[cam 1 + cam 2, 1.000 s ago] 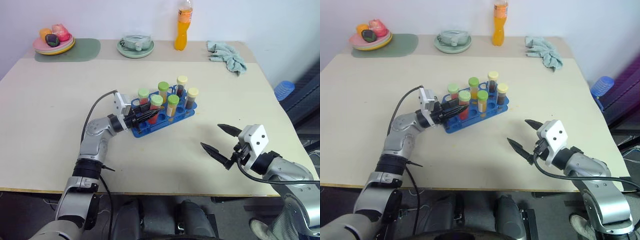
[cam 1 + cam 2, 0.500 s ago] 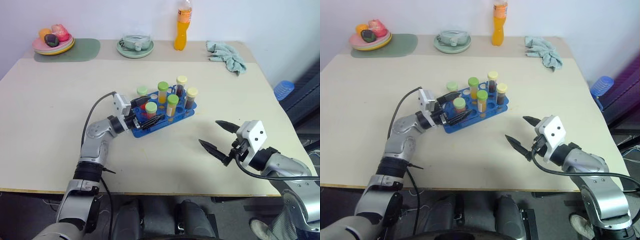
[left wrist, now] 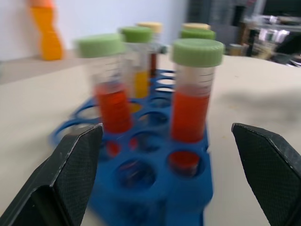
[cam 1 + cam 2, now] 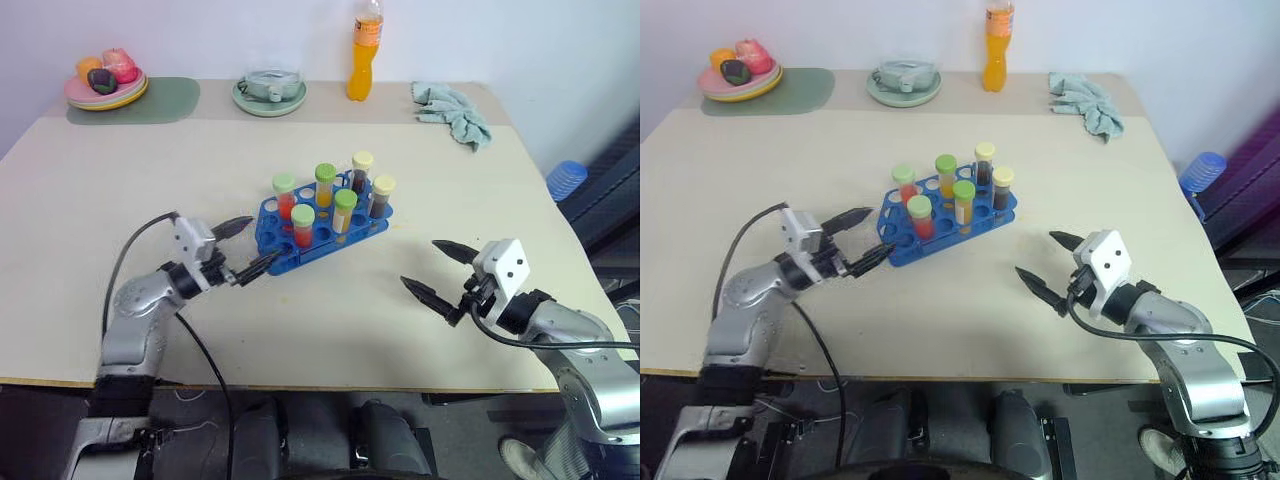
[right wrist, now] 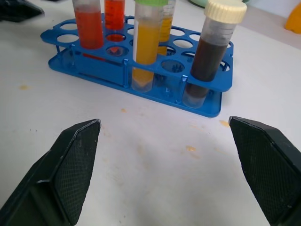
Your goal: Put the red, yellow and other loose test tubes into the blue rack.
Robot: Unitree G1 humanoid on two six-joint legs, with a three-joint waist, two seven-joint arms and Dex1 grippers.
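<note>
Though perforated, rigid blue rack (image 4: 325, 225)

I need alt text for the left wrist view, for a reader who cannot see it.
A blue test tube rack stands on a beige table, seen close between the two open black fingers of the left gripper. Two green-capped tubes of red liquid stand nearest, with yellow-filled and dark tubes behind them.

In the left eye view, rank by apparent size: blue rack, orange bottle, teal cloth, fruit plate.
1. blue rack
2. fruit plate and teal cloth, too alike to split
3. orange bottle
The rack sits nearer the camera.
</note>
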